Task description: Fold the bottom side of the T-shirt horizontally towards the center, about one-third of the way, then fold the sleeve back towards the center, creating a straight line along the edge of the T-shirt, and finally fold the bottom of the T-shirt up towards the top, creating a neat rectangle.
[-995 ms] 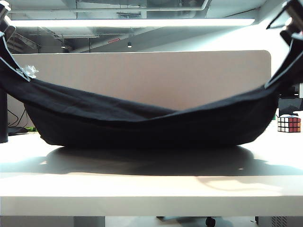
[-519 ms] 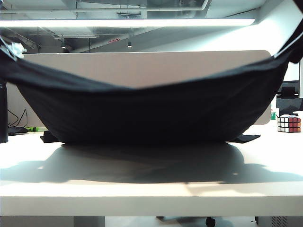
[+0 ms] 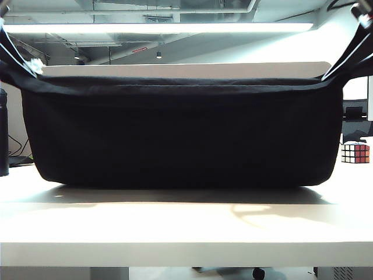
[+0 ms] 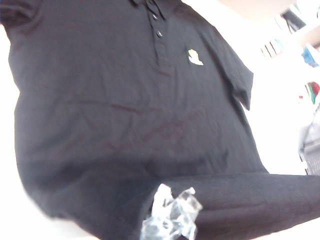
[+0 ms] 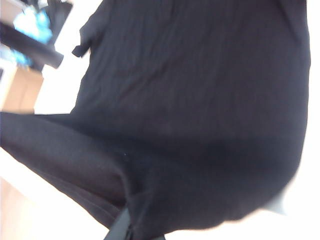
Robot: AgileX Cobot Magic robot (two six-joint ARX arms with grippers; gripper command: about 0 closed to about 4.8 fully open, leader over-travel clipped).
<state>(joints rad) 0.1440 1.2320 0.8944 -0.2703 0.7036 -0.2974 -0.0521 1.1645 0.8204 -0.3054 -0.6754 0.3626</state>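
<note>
Above the white surface [image 3: 186, 227] we hold the large black short-sleeved fabric polo shirt [image 3: 180, 137] by two corners, left claw [image 3: 7, 58] clenched on one end and right claw [image 3: 355, 52] clenched on the other. A second ago the raised edge sagged in a deep curve; now it runs nearly taut and level, so we judge the fold ready to carry over. Both claws are cut off at the frame edges, their jaws buried in cloth in the blurred wrist views.
</note>
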